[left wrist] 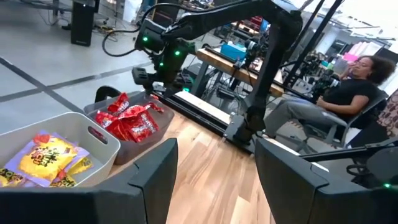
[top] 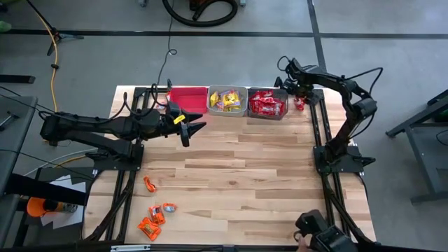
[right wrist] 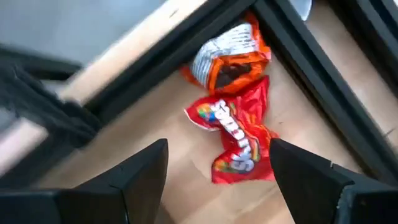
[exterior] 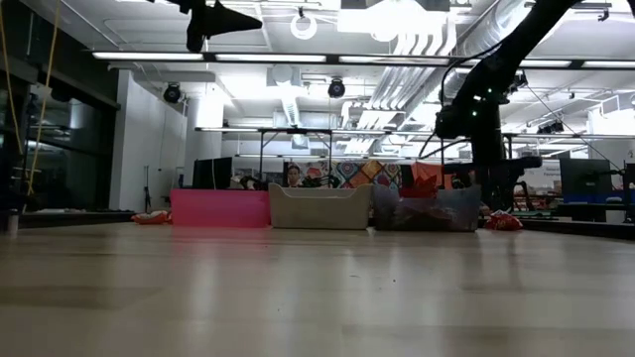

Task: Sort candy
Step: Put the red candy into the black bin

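The only readable text is "Skittles", in white letters on the red candy packet (right wrist: 239, 134) at the centre of the right wrist view. The orange packet (right wrist: 229, 56) above it shows no legible print; packets elsewhere are too small to read.

Orange candies (top: 155, 217) near table's (top: 245, 182) corner

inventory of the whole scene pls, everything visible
Red bin: 1, far edge, left of row; contents not visible.
Grey bin: 1, middle, yellow candy.
Dark bin: 1, right of row, red candy.
Orange candies: about five, near-left corner.
Red candy: 1, beside an orange one, right of the bins.
Table: 1, light wood.
Person: 1, seated beyond the table.
Left gripper: open, raised near red bin.
Right gripper: open, over red candy.
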Action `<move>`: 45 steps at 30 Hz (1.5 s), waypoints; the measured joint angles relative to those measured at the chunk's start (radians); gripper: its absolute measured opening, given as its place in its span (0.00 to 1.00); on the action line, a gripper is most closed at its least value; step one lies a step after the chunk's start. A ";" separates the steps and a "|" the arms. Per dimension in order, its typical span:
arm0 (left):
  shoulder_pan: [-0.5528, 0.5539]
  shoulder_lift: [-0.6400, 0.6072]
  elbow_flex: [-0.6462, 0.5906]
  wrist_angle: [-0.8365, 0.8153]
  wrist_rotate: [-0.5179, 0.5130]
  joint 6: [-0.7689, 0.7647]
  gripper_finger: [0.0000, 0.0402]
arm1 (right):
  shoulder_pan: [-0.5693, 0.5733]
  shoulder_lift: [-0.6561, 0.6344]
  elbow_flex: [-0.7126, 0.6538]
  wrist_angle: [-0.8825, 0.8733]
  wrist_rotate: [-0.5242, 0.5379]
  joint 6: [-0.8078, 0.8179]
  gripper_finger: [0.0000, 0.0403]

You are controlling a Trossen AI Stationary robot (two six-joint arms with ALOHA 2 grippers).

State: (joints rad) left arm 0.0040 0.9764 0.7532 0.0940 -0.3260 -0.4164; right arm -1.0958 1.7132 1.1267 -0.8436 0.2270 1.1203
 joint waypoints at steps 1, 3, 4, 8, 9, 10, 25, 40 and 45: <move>0.003 0.000 0.000 0.000 0.000 0.000 0.50 | 0.000 -0.001 0.000 -0.008 0.008 0.046 0.67; 0.008 0.000 0.000 0.000 0.000 0.000 0.50 | -0.001 -0.003 0.000 -0.042 0.016 0.106 0.65; 0.011 0.000 0.000 0.000 0.000 0.000 0.50 | -0.001 -0.002 0.000 -0.050 0.016 0.112 0.64; 0.027 0.000 0.000 0.000 0.000 0.000 0.50 | 0.005 -0.003 -0.013 -0.049 0.017 0.114 0.60; 0.030 0.000 0.000 0.000 0.000 0.000 0.50 | 0.007 -0.003 -0.020 -0.045 0.017 0.114 0.59; 0.033 0.000 0.000 0.000 0.000 0.000 0.50 | 0.010 -0.003 -0.030 -0.035 0.017 0.112 0.58; 0.055 0.000 0.000 0.000 0.000 0.000 0.50 | 0.023 0.007 -0.075 0.022 0.066 0.156 0.48; 0.055 0.000 0.000 0.000 0.000 0.000 0.50 | 0.067 0.051 -0.075 -0.012 0.131 0.110 0.27; 0.055 0.000 0.000 0.000 0.000 -0.002 0.50 | 0.069 0.048 -0.075 -0.015 0.131 0.085 0.05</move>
State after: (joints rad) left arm 0.0589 0.9764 0.7532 0.0940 -0.3256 -0.4182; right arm -1.0266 1.7615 1.0515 -0.8589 0.3583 1.2055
